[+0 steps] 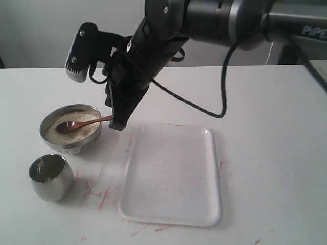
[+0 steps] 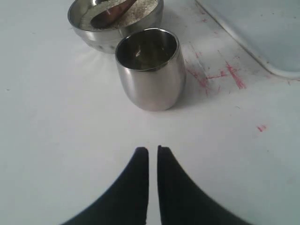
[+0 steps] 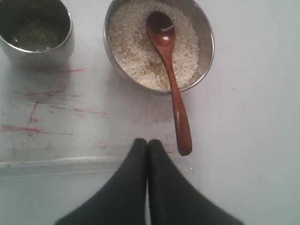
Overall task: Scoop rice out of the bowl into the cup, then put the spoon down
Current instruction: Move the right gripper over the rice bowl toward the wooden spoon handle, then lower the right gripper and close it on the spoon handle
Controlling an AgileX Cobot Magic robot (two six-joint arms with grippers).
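Where the worktop [image 1: 276, 153] comes closest to the exterior camera, the entries begin.

- Left gripper [image 2: 153, 150]: low over bare worktop, its fingers drawn almost together with a thin slit between them, holding nothing. It faces the cup.
- Cup [image 1: 48, 176]: upright at the left front, with a grainy layer on its bottom.
- Tray [image 1: 173, 173]: white, rectangular, to the right of the cup.
- Red scuffs [image 1: 99, 194]: between cup and tray.
- Bowl [image 1: 69, 146]: just behind the cup, apart from it, holding the rice [image 1: 76, 135].
- Spoon [image 3: 168, 70]: oval end lying on the rice, handle leaning over the rim towards the tray.
- Right gripper [image 3: 148, 141]: fingers pressed together on nothing, tips well above the handle's end.
- Right arm [image 1: 204, 18]: enters from the far right, crosses the middle, and slopes steeply down towards the bowl's right side.
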